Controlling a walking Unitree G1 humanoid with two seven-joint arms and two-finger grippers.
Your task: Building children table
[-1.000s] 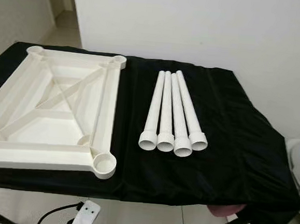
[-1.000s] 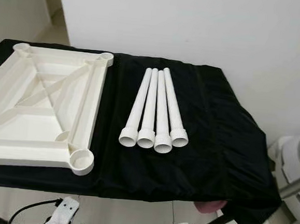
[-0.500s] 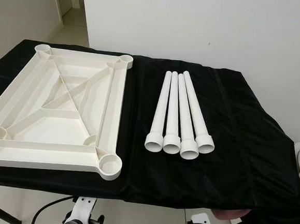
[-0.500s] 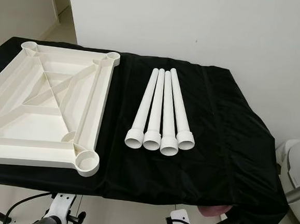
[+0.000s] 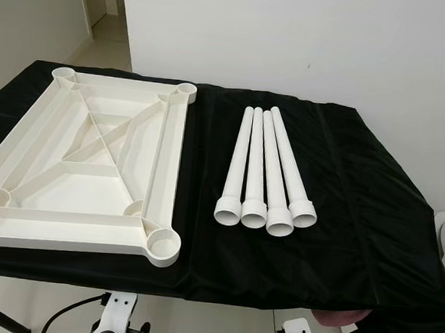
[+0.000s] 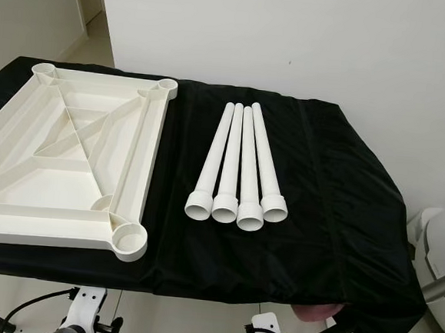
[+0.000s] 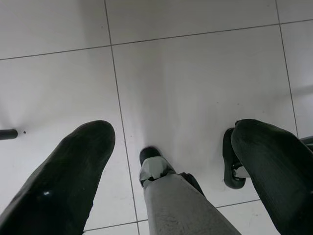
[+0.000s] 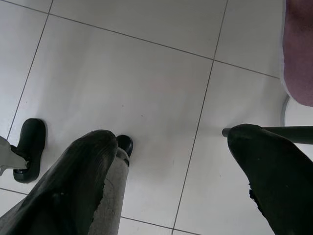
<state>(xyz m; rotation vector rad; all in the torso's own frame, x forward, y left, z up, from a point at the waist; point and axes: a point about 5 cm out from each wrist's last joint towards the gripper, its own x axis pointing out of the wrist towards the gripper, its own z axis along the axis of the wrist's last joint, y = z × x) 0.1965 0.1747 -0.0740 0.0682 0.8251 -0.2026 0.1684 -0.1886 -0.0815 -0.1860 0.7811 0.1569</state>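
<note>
A white plastic tabletop [image 5: 83, 171] lies upside down on the left of a black-draped table [image 5: 357, 223], ribs up, with a round socket at each corner. To its right, several white tube legs [image 5: 264, 174] lie side by side, wide threaded ends toward me. My left gripper [image 7: 171, 161] hangs below the table's front edge, open, its fingers pointing at the tiled floor. My right gripper [image 8: 171, 171] hangs likewise, open, over bare tiles.
A white wall stands behind the table. A white fan [image 6: 444, 246] is at the right edge. A doorway and corridor floor [image 5: 102, 26] show at the back left. My own feet [image 7: 154, 164] and a table leg [image 8: 274, 131] show on the tiles.
The camera has barely moved, so the table sits in about the same place in view. The tabletop and legs have not moved.
</note>
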